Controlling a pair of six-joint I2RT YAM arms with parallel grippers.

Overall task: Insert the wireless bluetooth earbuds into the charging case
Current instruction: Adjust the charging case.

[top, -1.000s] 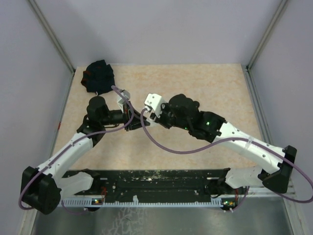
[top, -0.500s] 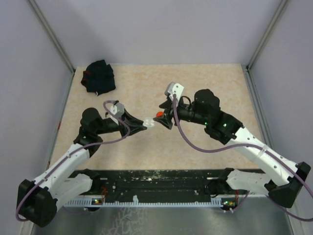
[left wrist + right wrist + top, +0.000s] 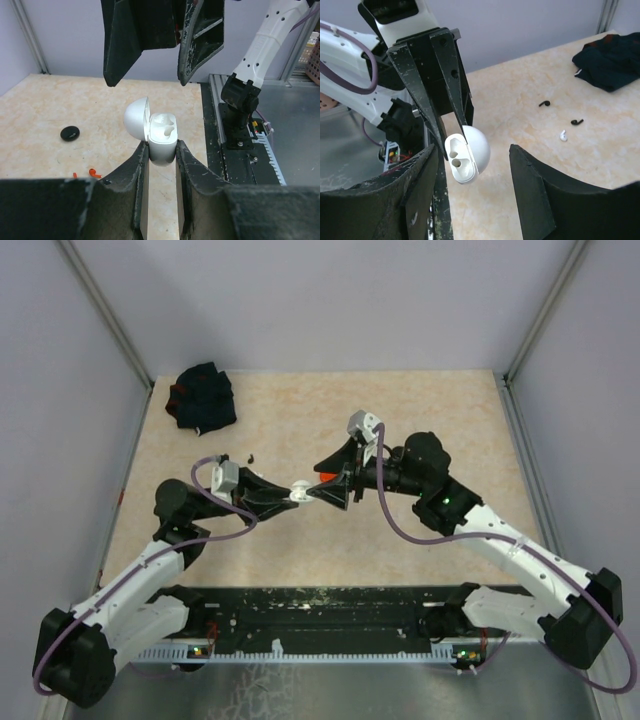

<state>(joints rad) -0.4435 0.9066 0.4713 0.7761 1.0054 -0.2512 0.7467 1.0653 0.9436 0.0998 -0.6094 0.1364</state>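
The earbuds [image 3: 562, 135], tiny, light and slippery, lie on the table [image 3: 420, 400], at ten o'clock from the open charging case [image 3: 162, 135] in the top view. The left gripper [image 3: 288, 496] pinches the case's base. The right gripper [image 3: 327, 485] gapes wide, seemingly empty. Each bud is best pinched gently across its stem.

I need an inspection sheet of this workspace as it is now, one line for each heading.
Surface: beige mottled tabletop, no spill seen.
Job's things: glossy white charging case, lid open, both sockets empty; two black earbuds, one white earbud and small red pieces lie loose on the tabletop.
Clutter: black fabric bundle at the far left corner; flat black disc.
Grippers: left gripper, jaws shut on the case; right gripper, jaws open, holding nothing.
Cables: purple cables loop loose beside both arms.
Surroundings: pale walls; black rail at the near edge.
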